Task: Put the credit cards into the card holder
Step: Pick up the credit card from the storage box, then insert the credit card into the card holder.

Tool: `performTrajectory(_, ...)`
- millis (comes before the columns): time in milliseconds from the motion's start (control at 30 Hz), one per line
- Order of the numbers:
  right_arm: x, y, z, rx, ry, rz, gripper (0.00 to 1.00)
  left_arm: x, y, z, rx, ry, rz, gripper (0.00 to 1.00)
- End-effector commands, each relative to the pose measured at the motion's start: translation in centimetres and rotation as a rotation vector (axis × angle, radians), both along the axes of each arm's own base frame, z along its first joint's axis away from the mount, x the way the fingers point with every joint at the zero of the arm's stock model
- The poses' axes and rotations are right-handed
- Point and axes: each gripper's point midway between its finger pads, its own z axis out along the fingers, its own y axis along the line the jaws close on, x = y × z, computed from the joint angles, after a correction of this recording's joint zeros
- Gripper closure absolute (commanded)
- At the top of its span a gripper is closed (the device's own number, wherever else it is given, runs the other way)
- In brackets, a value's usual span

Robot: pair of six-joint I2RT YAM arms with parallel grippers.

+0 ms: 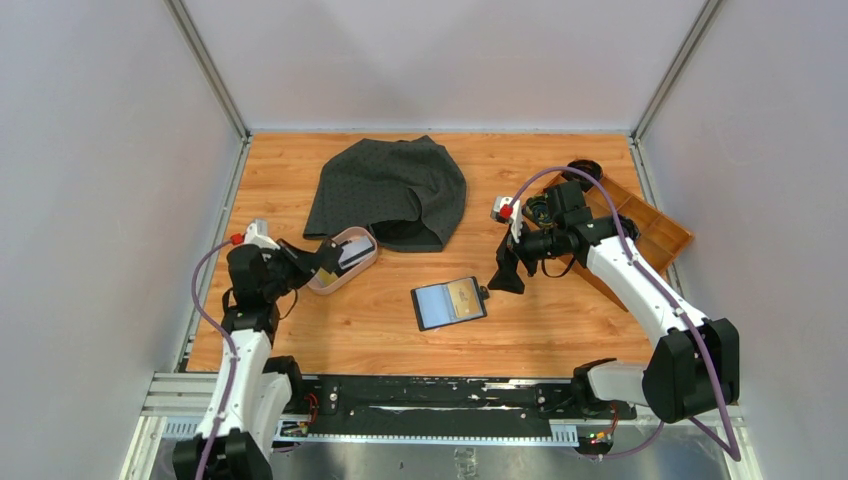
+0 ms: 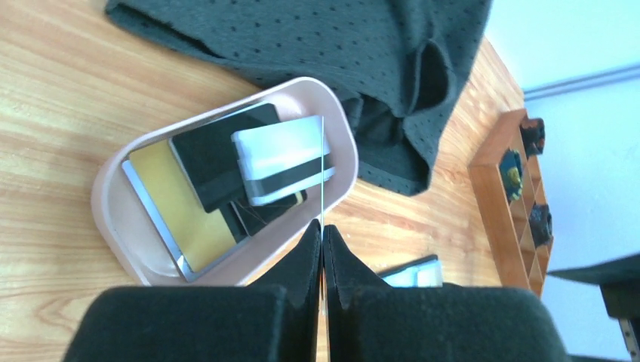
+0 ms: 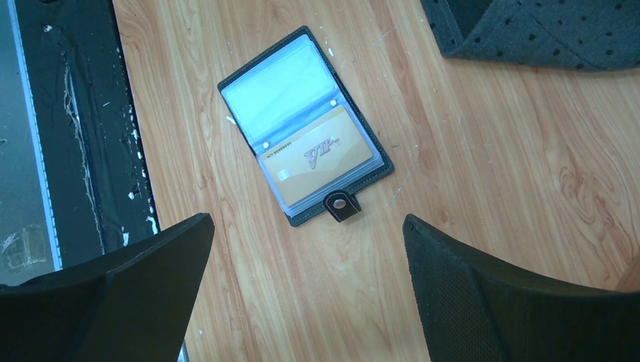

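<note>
The card holder (image 1: 449,302) lies open on the wooden table, with a tan card (image 3: 321,154) in one greyish-blue pocket and its snap tab (image 3: 340,205) pointing at my right gripper. My right gripper (image 3: 308,226) is open and empty, hovering just right of the holder (image 3: 302,128). My left gripper (image 2: 323,228) is shut on a thin credit card (image 2: 322,166), seen edge-on, at the near rim of the pink dish (image 2: 113,219). In the dish lie a yellow card (image 2: 181,204), a black card (image 2: 215,154) and a white card with a dark stripe (image 2: 283,158).
A dark dotted cloth (image 1: 390,190) lies crumpled at the back, touching the pink dish (image 1: 352,278). A wooden compartment tray (image 1: 645,225) with small items stands at the right edge, behind the right arm. Metal rails run along the table's near edge.
</note>
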Motion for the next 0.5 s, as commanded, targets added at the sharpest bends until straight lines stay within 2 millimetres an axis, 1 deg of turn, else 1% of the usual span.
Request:
performTrajectory(0, -0.8, 0.0, 1.0, 0.035, -0.016, 0.033, 0.0, -2.4, -1.9, 2.2, 0.049, -0.087, -0.154, 1.0)
performTrajectory(133, -1.7, 0.4, 1.9, 0.075, -0.051, 0.082, 0.0, -3.7, -3.2, 4.7, 0.062, -0.204, -0.242, 1.0)
performTrajectory(267, -3.0, 0.8, 3.4, 0.134, -0.135, 0.16, 0.0, -4.7, -5.7, 7.0, -0.004, -0.294, -0.385, 1.0)
performTrajectory(367, -3.9, 1.1, 4.8, 0.178, -0.234, 0.224, 0.0, -5.6, -8.4, 7.6, 0.02, -0.325, -0.521, 1.0)
performTrajectory(400, -4.2, 1.2, 5.4, 0.196, -0.259, 0.244, 0.0, -6.1, -9.9, 7.8, 0.033, -0.335, -0.581, 1.0)
performTrajectory(467, -4.8, 1.5, 6.1, 0.233, -0.247, 0.272, 0.0, -7.0, -12.3, 8.1, 0.071, -0.364, -0.67, 1.0)
